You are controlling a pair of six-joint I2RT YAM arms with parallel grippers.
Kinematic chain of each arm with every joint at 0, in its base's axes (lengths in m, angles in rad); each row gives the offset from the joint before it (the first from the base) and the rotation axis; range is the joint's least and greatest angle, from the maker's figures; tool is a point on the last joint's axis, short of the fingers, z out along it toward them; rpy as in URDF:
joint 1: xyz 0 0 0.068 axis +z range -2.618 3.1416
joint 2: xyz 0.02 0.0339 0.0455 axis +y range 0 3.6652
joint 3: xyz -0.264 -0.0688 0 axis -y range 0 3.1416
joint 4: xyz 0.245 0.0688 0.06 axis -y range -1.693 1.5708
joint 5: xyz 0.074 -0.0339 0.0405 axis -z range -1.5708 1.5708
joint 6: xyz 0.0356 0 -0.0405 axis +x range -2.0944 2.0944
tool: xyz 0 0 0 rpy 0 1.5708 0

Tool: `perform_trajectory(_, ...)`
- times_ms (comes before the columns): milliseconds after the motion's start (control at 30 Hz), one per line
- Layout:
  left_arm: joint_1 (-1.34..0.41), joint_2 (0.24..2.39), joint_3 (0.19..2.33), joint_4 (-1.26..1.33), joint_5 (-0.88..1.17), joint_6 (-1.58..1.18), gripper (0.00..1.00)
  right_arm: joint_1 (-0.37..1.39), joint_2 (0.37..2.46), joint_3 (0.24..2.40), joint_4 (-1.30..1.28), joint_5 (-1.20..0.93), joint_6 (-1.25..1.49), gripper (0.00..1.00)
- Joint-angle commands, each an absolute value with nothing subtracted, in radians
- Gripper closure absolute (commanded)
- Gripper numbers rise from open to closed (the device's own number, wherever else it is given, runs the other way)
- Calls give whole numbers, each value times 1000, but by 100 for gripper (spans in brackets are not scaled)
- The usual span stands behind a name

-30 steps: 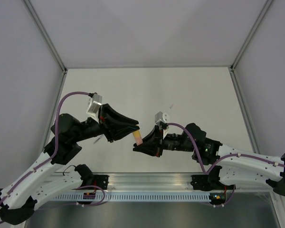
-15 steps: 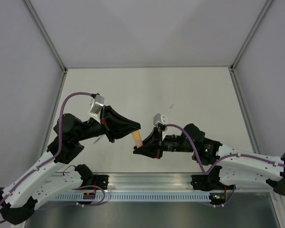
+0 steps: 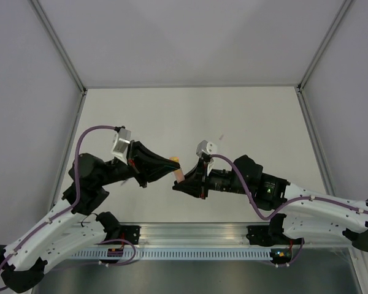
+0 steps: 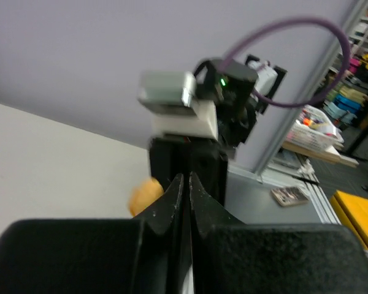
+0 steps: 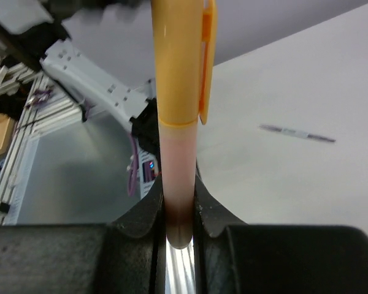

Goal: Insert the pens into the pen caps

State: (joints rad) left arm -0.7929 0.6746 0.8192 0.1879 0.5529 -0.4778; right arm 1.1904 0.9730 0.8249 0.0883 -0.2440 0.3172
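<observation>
My right gripper (image 3: 179,182) (image 5: 178,187) is shut on the orange-pink pen (image 5: 177,165), which stands out from between its fingers. An orange pen cap (image 5: 179,61) with a clip sits on the pen's far end. In the top view the pen (image 3: 180,176) spans the small gap between both grippers. My left gripper (image 3: 174,164) (image 4: 185,176) has its jaws together with nothing seen between them. Its tips are at the capped end, which shows as an orange blob (image 4: 145,195) just left of its fingers. A thin grey pen (image 5: 297,133) lies on the table beyond. The green pen is out of view.
The white table (image 3: 245,116) is walled by grey panels on three sides. Both arms meet above its near middle. An aluminium rail (image 3: 196,242) runs along the near edge. The right wrist's camera block (image 4: 175,104) faces my left gripper closely.
The right gripper has shifted slightly away from the near edge. The left gripper has closed in on the pen's orange end. The right gripper keeps its hold on the pen.
</observation>
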Motion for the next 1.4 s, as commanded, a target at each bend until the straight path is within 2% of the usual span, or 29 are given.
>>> perform_trajectory(0, -816, 678, 764, 67, 693, -503, 98, 1164, 965, 963, 285, -58, 316, 100)
perform_trajectory(233, -816, 680, 746, 74, 680, -511, 98, 1160, 1023, 1026, 267, -44, 314, 100)
perform_trajectory(467, -816, 627, 822, -50, 537, -483, 98, 1160, 1038, 1023, 213, -22, 284, 100)
perform_trajectory(533, -816, 624, 859, -113, 490, -479, 72, 1158, 1039, 1023, 183, -6, 267, 100)
perform_trajectory(600, -816, 620, 913, -152, 463, -474, 52, 1158, 1031, 1002, 147, -6, 255, 100)
perform_trajectory(700, -816, 597, 975, -195, 424, -468, 33, 1160, 1009, 951, 120, -6, 235, 100)
perform_trajectory(800, -816, 588, 1051, -239, 385, -436, 24, 1158, 1002, 931, 71, -58, 221, 100)
perform_trajectory(933, -816, 603, 1127, -279, 203, -478, 22, 1160, 982, 897, 57, -31, 242, 100)
perform_trajectory(1067, -816, 667, 1152, -304, 72, -552, 24, 1160, 983, 885, 55, 21, 244, 100)
perform_trajectory(1133, -816, 750, 1201, -374, 32, -572, 34, 1158, 994, 887, 57, 44, 244, 100)
perform_trajectory(1167, -816, 776, 1215, -393, 31, -577, 47, 1160, 1002, 888, 58, 51, 248, 100)
perform_trajectory(1200, -816, 814, 1226, -406, 31, -589, 79, 1160, 1006, 893, 58, 60, 249, 100)
perform_trajectory(1233, -816, 828, 1239, -408, 34, -597, 93, 1160, 1011, 894, 60, 66, 250, 100)
perform_trajectory(1267, -816, 839, 1244, -408, 34, -604, 98, 1160, 1020, 896, 64, 74, 250, 100)
perform_trajectory(1367, -816, 853, 1252, -396, 5, -638, 98, 1160, 1034, 897, 66, 104, 256, 100)
